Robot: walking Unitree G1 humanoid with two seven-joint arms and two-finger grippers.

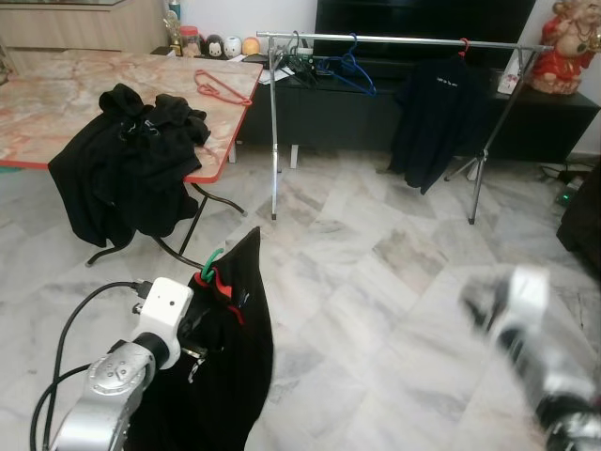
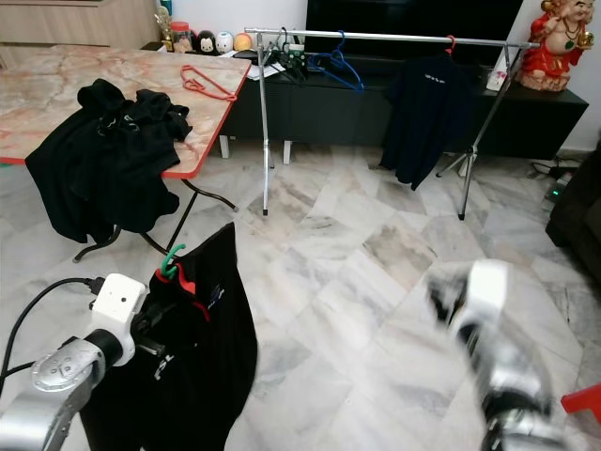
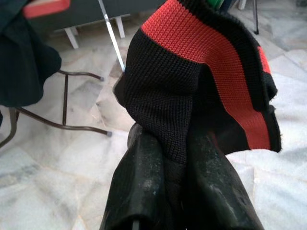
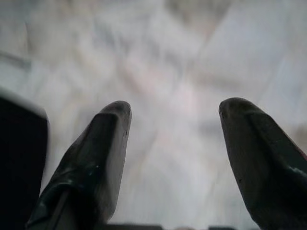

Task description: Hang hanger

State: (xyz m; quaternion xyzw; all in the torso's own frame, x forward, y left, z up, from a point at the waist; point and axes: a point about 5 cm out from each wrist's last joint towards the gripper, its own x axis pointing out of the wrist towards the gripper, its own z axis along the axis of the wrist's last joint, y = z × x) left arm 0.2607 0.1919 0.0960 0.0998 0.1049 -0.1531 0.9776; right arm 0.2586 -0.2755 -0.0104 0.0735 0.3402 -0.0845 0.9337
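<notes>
My left gripper (image 3: pixel 175 139) is shut on the red-striped knit collar (image 3: pixel 206 57) of a black shirt (image 1: pixel 225 366). The shirt hangs on a green hanger whose hook (image 1: pixel 212 262) sticks up above the collar, low at my left. Across the marble floor stands a metal clothes rack (image 1: pixel 394 39). On its rail are a blue hanger (image 1: pixel 355 71) and another black shirt (image 1: pixel 439 117) on a red hanger. My right gripper (image 4: pixel 175 112) is open over bare floor, and its arm (image 1: pixel 526 324) shows blurred at the lower right.
A marble-topped folding table (image 1: pixel 56 103) at the left carries a pile of black clothes (image 1: pixel 131 160) hanging over its edge and a red hanger (image 1: pixel 216 86). A dark TV cabinet (image 1: pixel 526 122) runs behind the rack. Open floor lies between me and the rack.
</notes>
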